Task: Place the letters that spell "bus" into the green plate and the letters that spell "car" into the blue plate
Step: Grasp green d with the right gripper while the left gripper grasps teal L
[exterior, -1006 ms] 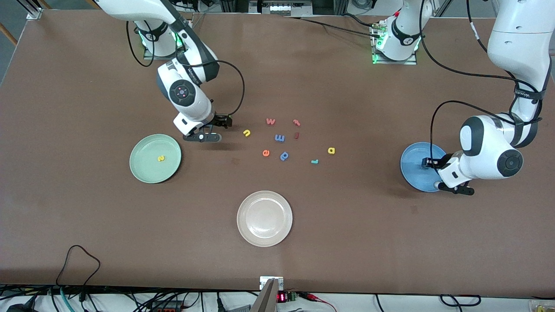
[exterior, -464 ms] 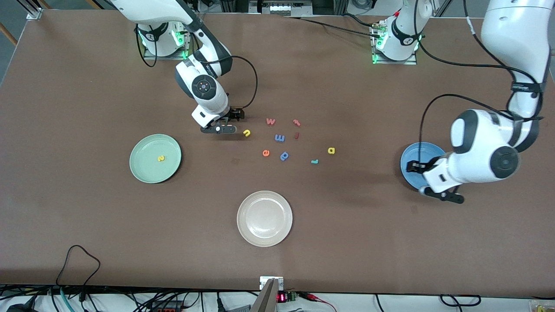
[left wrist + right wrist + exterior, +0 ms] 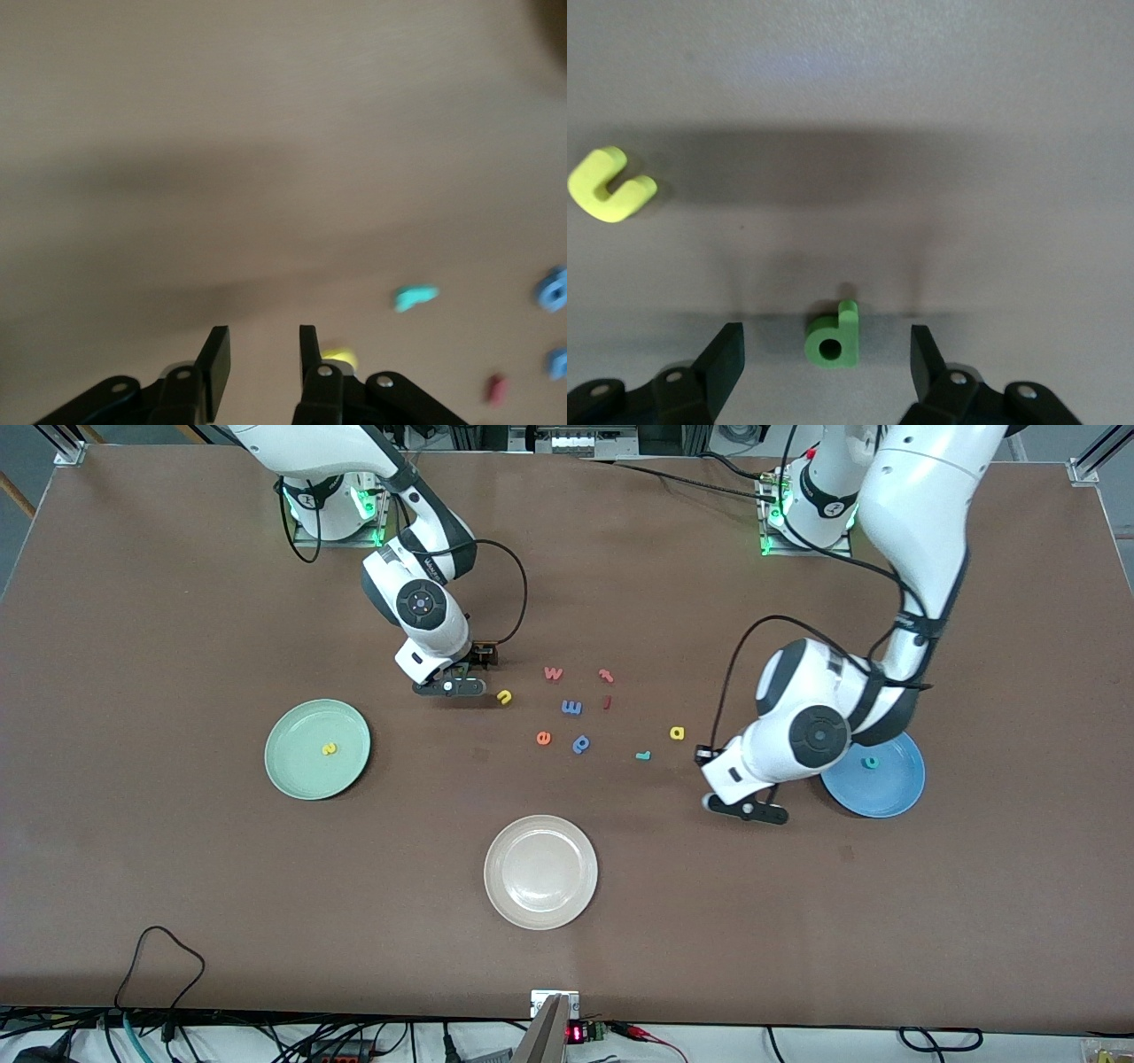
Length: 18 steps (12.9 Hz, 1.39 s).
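My right gripper [image 3: 825, 329] is open and low over the table, its fingers either side of the green b [image 3: 833, 335], which they do not touch. The yellow u [image 3: 504, 697] lies just beside it. A yellow s [image 3: 329, 749] rests in the green plate [image 3: 297, 722]. The teal c [image 3: 871, 762] lies in the blue plate [image 3: 895, 793]. My left gripper [image 3: 263, 332] hangs between the blue plate and the letters, its jaws narrowly open with nothing in them. Close ahead of it are the yellow a [image 3: 677, 733] and the teal r [image 3: 643, 755].
Other letters lie mid-table: a red w [image 3: 553, 673], a pink t [image 3: 606, 676], a blue m [image 3: 571, 708], an orange e [image 3: 543, 738] and a blue stem-and-loop letter [image 3: 581, 743]. A white plate [image 3: 540, 872] sits nearer the front camera.
My left arm swung from over the blue plate toward the letters, leaving the teal c in the plate, and its jaws narrowed. My right gripper moved from beside the green plate to the green b.
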Each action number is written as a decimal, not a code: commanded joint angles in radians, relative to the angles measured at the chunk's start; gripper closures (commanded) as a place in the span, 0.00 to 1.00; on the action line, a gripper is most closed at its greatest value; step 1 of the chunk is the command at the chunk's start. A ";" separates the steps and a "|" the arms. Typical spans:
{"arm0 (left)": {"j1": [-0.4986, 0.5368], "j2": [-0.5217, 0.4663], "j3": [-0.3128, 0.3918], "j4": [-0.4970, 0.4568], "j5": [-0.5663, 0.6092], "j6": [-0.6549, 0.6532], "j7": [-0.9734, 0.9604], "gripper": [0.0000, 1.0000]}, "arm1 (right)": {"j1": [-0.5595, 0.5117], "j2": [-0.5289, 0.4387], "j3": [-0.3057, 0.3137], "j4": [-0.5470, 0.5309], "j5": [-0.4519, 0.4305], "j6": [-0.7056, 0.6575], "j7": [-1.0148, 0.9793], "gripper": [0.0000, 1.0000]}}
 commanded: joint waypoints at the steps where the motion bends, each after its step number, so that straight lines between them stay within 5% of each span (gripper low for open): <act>1: -0.078 0.071 0.012 0.031 -0.029 0.091 -0.121 0.61 | 0.010 -0.012 -0.004 -0.028 -0.003 0.017 0.011 0.20; 7: -0.126 0.125 0.013 0.030 -0.023 0.178 -0.177 0.61 | 0.017 -0.009 -0.004 -0.030 -0.003 0.014 0.011 0.35; 10: -0.135 0.126 0.013 0.023 -0.023 0.178 -0.180 0.53 | 0.019 -0.006 -0.004 -0.030 -0.003 0.014 0.011 0.54; 16: -0.161 0.132 0.016 0.016 -0.023 0.176 -0.200 0.53 | 0.010 -0.009 -0.010 -0.025 -0.010 0.014 0.001 0.89; 18: -0.172 0.139 0.017 0.014 -0.023 0.175 -0.200 0.55 | 0.007 -0.015 -0.016 -0.021 -0.010 0.011 -0.004 0.93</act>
